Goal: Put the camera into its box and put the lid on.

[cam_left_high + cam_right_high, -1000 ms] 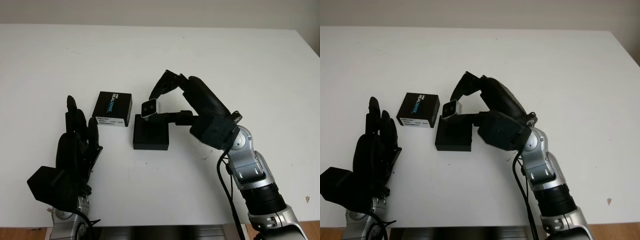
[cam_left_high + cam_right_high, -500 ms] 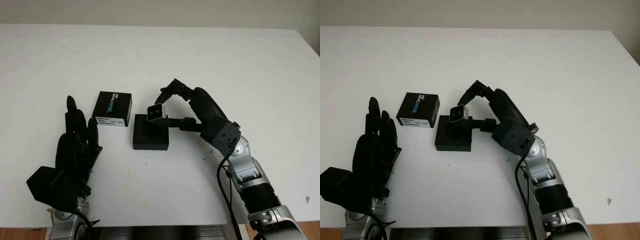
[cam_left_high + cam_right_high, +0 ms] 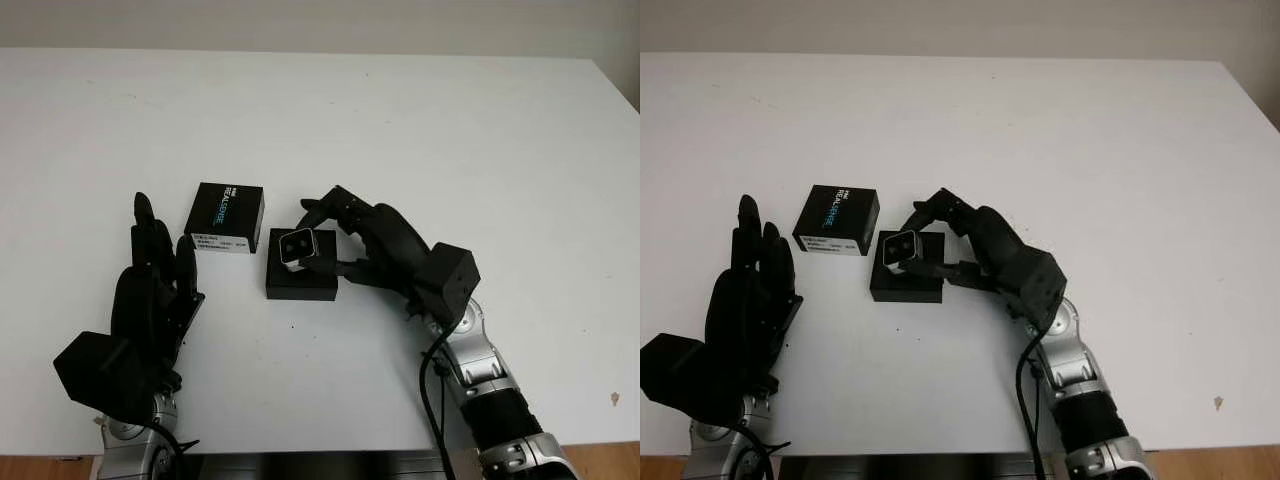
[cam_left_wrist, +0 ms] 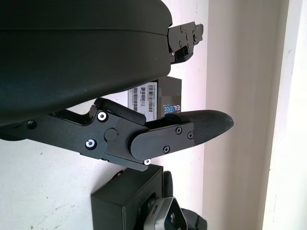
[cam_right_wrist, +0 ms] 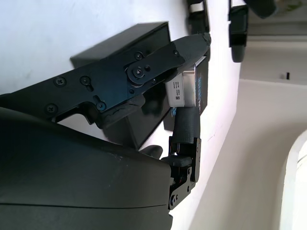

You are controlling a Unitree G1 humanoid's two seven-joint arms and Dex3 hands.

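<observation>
Over on the left, the left hand (image 3: 150, 300) is hovering open above the near left part of the white counter (image 3: 500, 140), palm turned inward, holding nothing. Just beyond its fingertips the lid (image 3: 228, 217) is lying flat on the counter, black with a printed logo on top and a white barcode label along its near edge, its long side running across the counter. It's sitting just beside the box (image 3: 300, 270), up and to the left of it, a narrow gap between the two, and nothing is lying between them.

Now the middle: the black box is sitting open on the counter, and the camera (image 3: 297, 246) is being held right over its far part, a small silver block with its dark lens face looking up and toward us. It's tilting a little; whether it's touching the box I can't tell.

On the right, the right hand (image 3: 345, 235) is reaching in low from the near right, forearm stretching across the counter, knuckles up. Its fingers (image 5: 184, 48) are curling around the camera, pinching it from both sides, the grip closed on the silver body.
</observation>
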